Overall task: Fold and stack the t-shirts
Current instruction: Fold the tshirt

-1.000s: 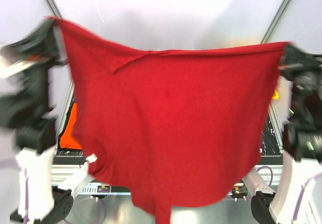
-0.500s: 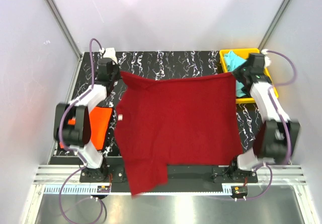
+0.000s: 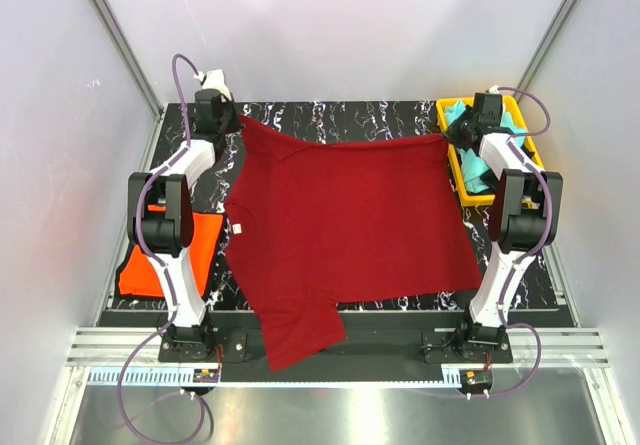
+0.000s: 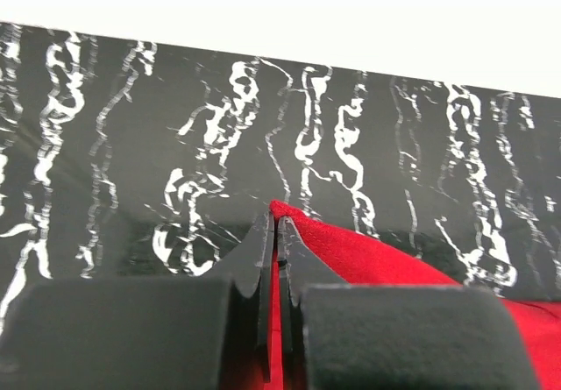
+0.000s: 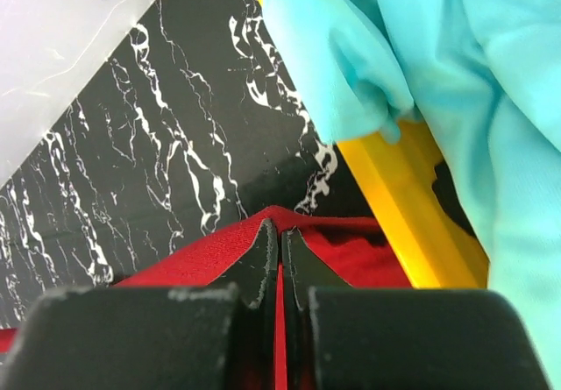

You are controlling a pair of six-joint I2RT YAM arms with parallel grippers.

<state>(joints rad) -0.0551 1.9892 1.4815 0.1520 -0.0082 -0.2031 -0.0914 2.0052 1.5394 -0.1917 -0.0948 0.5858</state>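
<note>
The large dark red t-shirt (image 3: pixel 350 225) lies spread across the black marbled table (image 3: pixel 340 115), with its small white label (image 3: pixel 238 229) at the left. Its near end hangs over the table's front edge. My left gripper (image 3: pixel 240 121) is shut on the shirt's far left corner, where red cloth (image 4: pixel 368 258) runs out from the left gripper (image 4: pixel 275 223). My right gripper (image 3: pixel 447 137) is shut on the far right corner; the same cloth (image 5: pixel 193 258) shows around the right gripper (image 5: pixel 280 228). An orange t-shirt (image 3: pixel 150 260) lies flat at the left. A turquoise t-shirt (image 5: pixel 456 74) fills the tray.
The yellow plastic tray (image 3: pixel 540 157) stands at the back right corner, its rim (image 5: pixel 412 206) just beside my right gripper. Both arms reach out to the table's far side. White walls close in the back and sides.
The red shirt was held high near the camera a second ago. Both arms have swung down and away, and the shirt now lies spread on the table.
</note>
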